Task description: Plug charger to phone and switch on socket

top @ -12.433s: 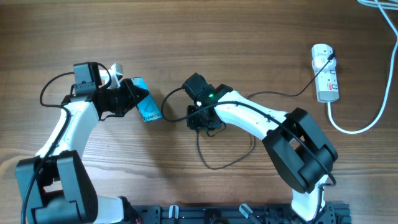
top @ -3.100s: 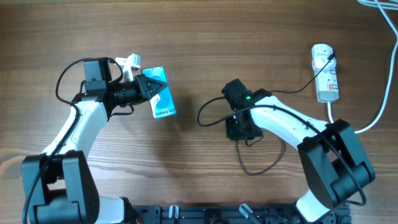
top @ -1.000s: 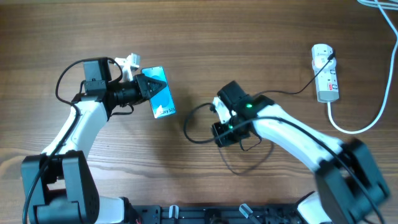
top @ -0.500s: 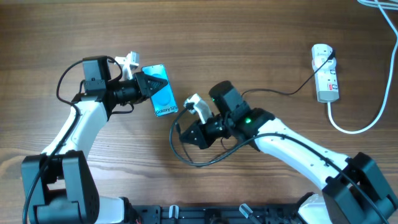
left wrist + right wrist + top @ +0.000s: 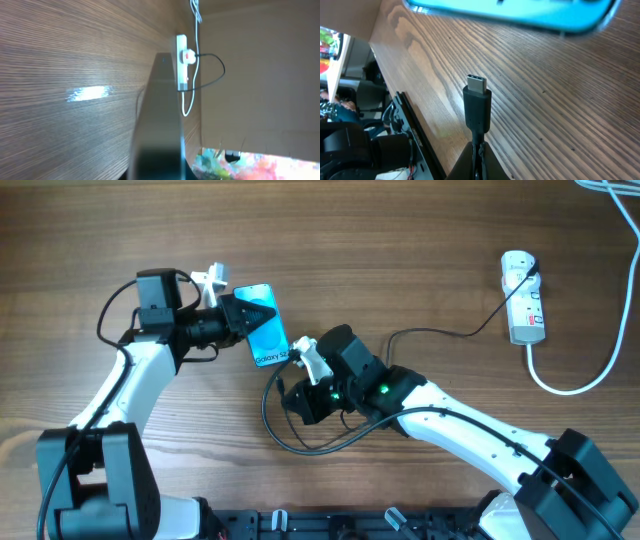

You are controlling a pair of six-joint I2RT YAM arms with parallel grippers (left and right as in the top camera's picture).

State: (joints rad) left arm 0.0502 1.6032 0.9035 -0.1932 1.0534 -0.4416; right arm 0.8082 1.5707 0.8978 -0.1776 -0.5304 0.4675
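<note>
Your right jaws are shut tight on the charger (image 5: 478, 112). They pinch the black wire just under its little tip. The tip stands straight up out of the jaws, and its silver end is bare. It points at the phone (image 5: 520, 12), which hangs just over it in the right wrist view. The tip and the phone are near, but they do not touch. The tip is not in the phone yet.

Your left jaws are shut on the phone and hold it by one long side. The phone is up off the bench (image 5: 400, 240) and tilted. Its bright blue-green screen faces the overhead camera. The end with the small words is nearest your right arm. The left wrist view shows the phone only as a thin dark shape, edge on.

Behind the right jaws, the charger makes a loose loop on the bench. Then it runs off to the right, all the way to the socket (image 5: 524, 298). The socket lies flat at the far right, well apart from both arms. A white lead (image 5: 575, 388) curls away from its near end. I cannot tell if the switch is on.
</note>
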